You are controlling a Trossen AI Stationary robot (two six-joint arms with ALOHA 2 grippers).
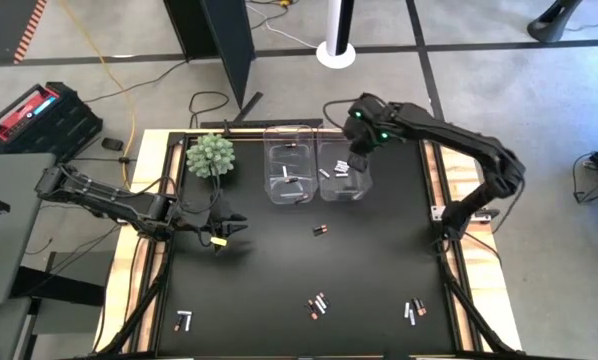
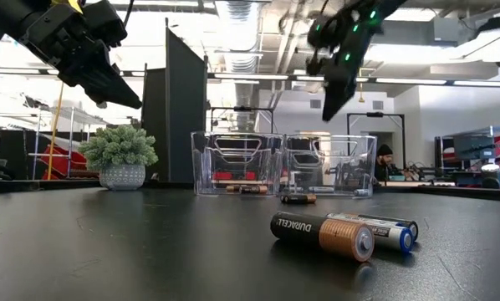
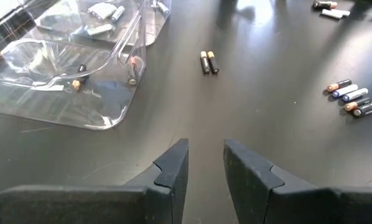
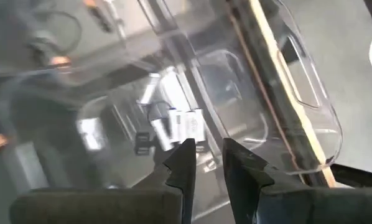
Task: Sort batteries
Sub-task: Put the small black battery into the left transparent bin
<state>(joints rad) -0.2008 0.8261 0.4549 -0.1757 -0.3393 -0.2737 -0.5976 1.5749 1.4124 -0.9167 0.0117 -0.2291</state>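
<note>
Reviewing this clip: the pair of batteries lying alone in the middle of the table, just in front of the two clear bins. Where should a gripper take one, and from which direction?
Probably from straight above, closing across the middle of one cell in the pair of batteries. They lie flat and side by side, apparently touching, so the fingers should straddle the outer cell's round body rather than its ends. The left gripper hovers nearer, fingers slightly apart and empty; the right gripper is over the bins.

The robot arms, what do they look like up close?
Both arms are dark, jointed and slim. The right arm shows green lights near its wrist. The left claw carries a yellow marking; the right claw has dark wedge-shaped fingers. Black cables trail by the left arm.
</note>
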